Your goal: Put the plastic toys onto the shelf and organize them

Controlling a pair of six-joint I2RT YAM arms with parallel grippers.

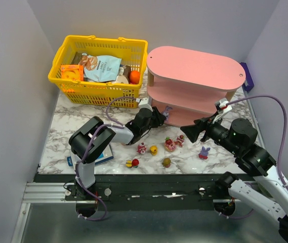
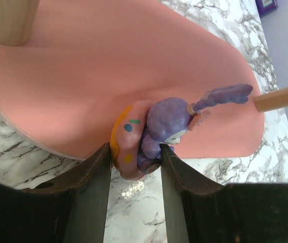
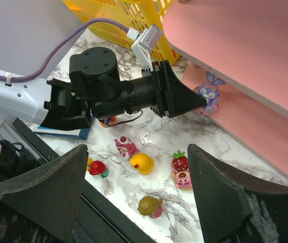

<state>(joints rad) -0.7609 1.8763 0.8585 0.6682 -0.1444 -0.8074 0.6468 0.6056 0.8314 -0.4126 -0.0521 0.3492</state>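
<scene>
My left gripper (image 2: 133, 154) is shut on a purple toy (image 2: 166, 121) with a pink and yellow part. It holds the toy at the front rim of the pink shelf's (image 2: 108, 66) bottom tier; whether the toy rests on the tier I cannot tell. From above, that toy (image 1: 167, 110) shows at the shelf (image 1: 194, 68) base. My right gripper (image 3: 137, 152) hangs open over loose toys on the marble: pink (image 3: 126, 147), yellow (image 3: 141, 163), strawberry (image 3: 179, 162), olive (image 3: 150, 206) and red (image 3: 99, 168). A purple bunny toy (image 1: 204, 152) stands further right.
A yellow mesh basket (image 1: 63, 83) of snack packets stands at the back left, beside the shelf. A flat blue box (image 1: 103, 154) lies by the left arm's base. A purple box (image 1: 248, 76) sits behind the shelf at the right wall.
</scene>
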